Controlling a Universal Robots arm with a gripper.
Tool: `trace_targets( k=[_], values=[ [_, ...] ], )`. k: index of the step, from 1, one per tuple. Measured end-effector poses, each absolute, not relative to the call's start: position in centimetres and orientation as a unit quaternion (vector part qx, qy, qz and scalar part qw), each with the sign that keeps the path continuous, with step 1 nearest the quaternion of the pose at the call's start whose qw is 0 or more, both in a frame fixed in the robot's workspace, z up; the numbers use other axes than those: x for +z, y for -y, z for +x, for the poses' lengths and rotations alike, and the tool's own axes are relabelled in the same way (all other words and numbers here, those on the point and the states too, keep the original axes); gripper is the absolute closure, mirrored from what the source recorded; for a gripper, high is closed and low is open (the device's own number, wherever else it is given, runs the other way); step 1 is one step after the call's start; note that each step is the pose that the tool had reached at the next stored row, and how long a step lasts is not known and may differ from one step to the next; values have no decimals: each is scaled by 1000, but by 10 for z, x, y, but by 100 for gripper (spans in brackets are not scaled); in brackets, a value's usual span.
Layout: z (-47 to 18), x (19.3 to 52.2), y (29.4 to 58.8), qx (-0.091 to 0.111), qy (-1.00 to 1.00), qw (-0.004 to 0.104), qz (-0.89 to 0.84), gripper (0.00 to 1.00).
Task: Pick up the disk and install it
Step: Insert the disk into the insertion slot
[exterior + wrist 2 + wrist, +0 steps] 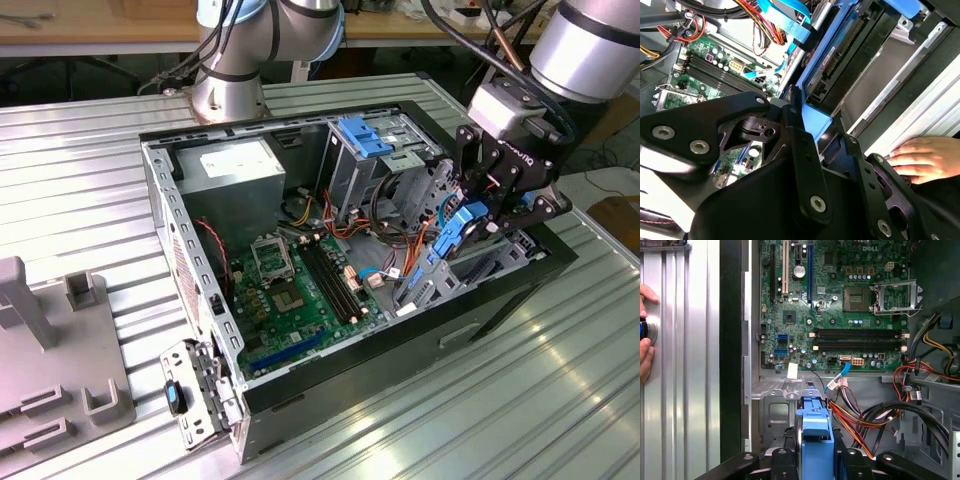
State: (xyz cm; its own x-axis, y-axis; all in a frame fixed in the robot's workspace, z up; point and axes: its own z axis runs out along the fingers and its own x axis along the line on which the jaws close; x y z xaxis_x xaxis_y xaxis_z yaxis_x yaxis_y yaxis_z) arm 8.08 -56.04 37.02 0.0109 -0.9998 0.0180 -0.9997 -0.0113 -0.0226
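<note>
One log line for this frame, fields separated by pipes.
end effector: shut on grey-metal disk in blue plastic carrier | location: open black computer case, exterior view's right end

I have the case (350, 375) lying on its side on the bench (520, 400), open side up. Inside the case, the motherboard (290, 290) lies flat on the floor. The power supply (240, 170) fills the case's far corner toward the exterior view's left, and the drive cage (390, 150) stands in the far corner toward the right. The disk (458, 232) hangs on edge between my jaws over the case's right end. A robot base (228, 90) stands behind the case. A loose bracket (200, 395) leans at the case's near left corner, and a fixture (50, 340) sits further left, apart from it. A person's hand (922, 157) rests on the bench just outside the case's wall.
</note>
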Motion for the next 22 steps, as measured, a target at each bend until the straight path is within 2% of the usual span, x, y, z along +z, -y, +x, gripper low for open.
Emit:
trace_targets(
  k=[10, 12, 13, 22],
  values=[
    [81, 365, 560, -14, -703, 2, -711, 64],
    [81, 365, 560, -14, -703, 2, -711, 62],
    [81, 365, 560, -14, -703, 2, -711, 56],
    [81, 365, 560, -14, -703, 2, -711, 57]
  ],
)
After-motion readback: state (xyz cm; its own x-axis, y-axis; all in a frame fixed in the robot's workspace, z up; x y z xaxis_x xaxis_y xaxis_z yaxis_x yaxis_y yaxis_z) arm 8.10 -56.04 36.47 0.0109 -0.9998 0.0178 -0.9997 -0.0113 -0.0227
